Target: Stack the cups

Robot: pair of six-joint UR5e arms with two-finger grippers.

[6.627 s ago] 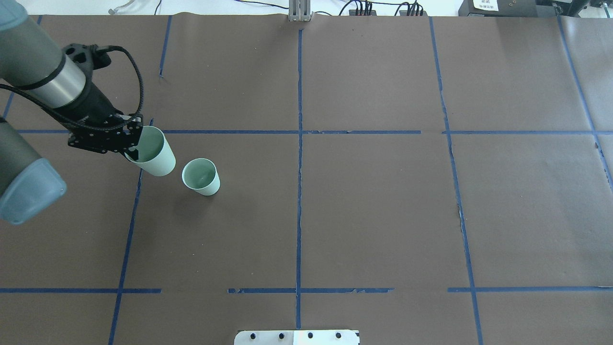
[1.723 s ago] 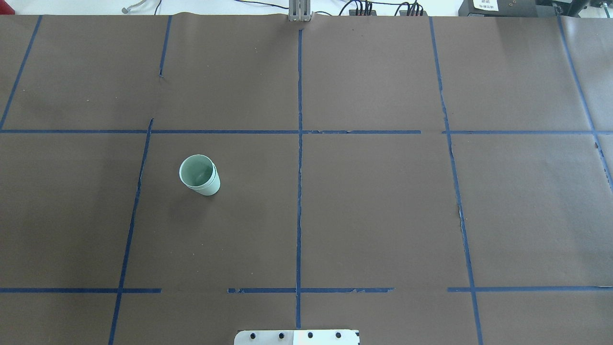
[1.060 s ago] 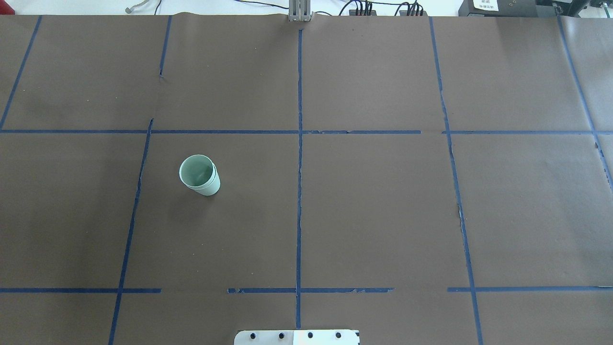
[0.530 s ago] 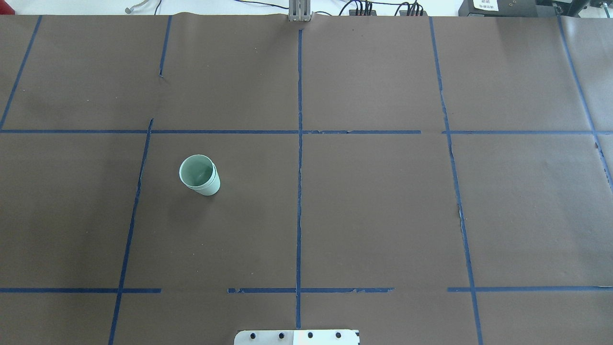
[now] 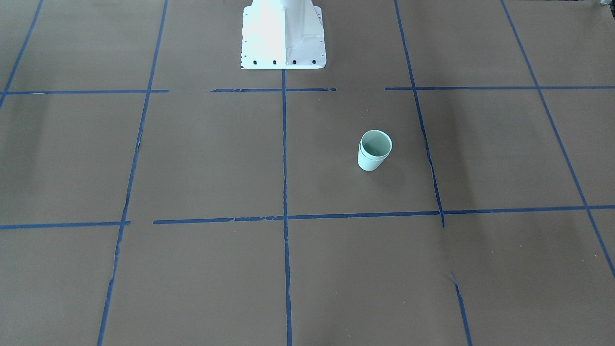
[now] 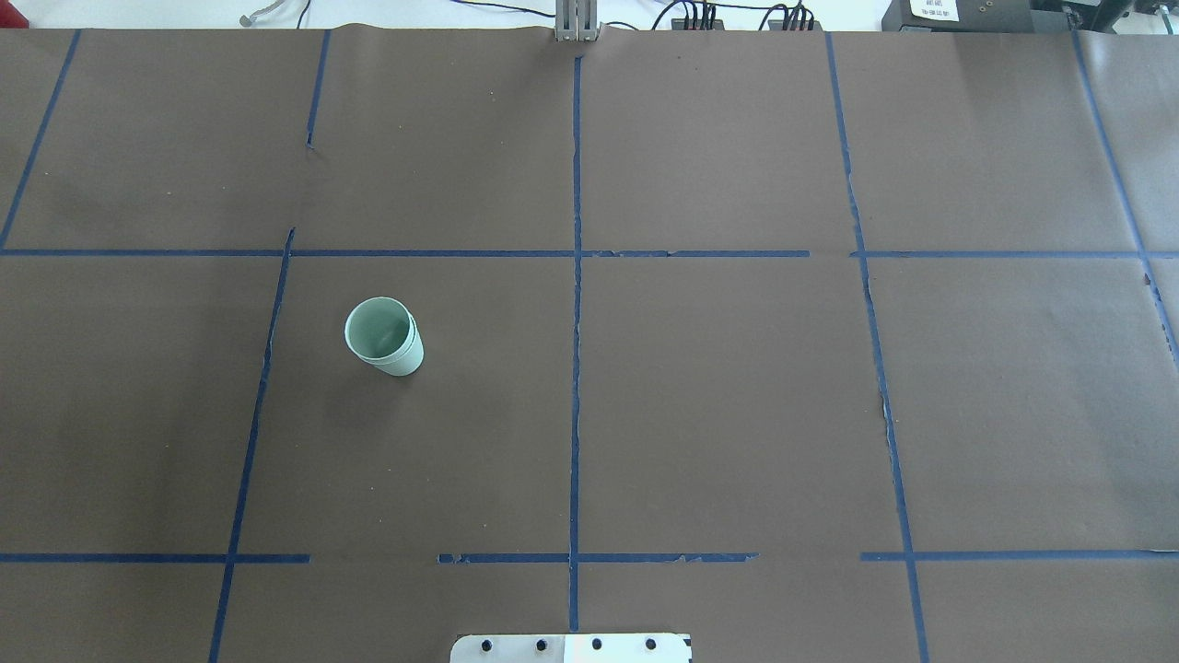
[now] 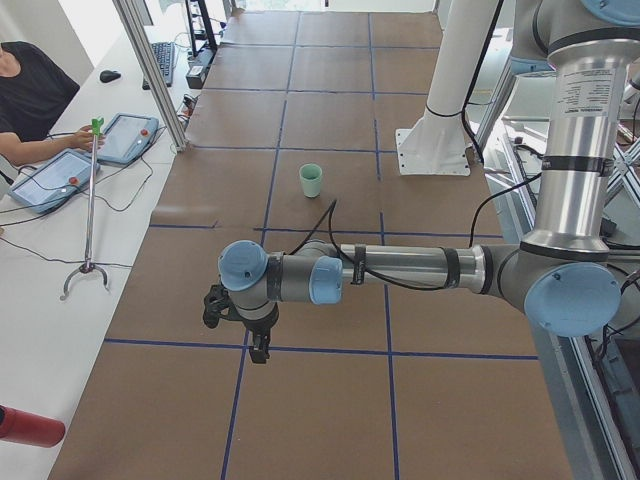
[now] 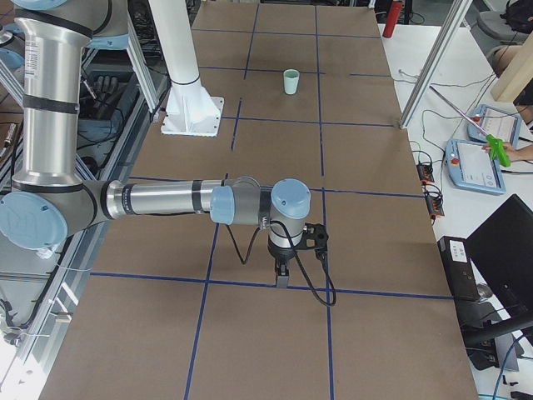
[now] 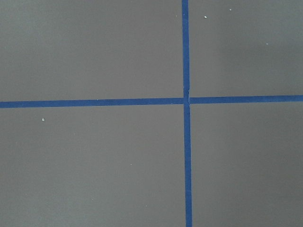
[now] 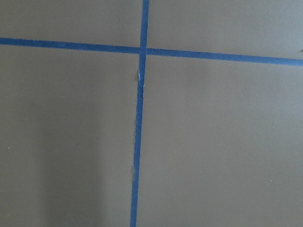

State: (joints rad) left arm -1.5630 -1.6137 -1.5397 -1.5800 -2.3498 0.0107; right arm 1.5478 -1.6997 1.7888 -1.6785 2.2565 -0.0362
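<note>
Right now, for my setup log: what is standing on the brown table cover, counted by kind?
Mint-green cups: 2, one nested inside the other
White robot pedestal: 1
Total: 3

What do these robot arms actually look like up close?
The left arm and right arm are silver-grey tubes with rounded pale blue joint caps. The left gripper and right gripper are small and black, each fed by a loose black cable.
</note>
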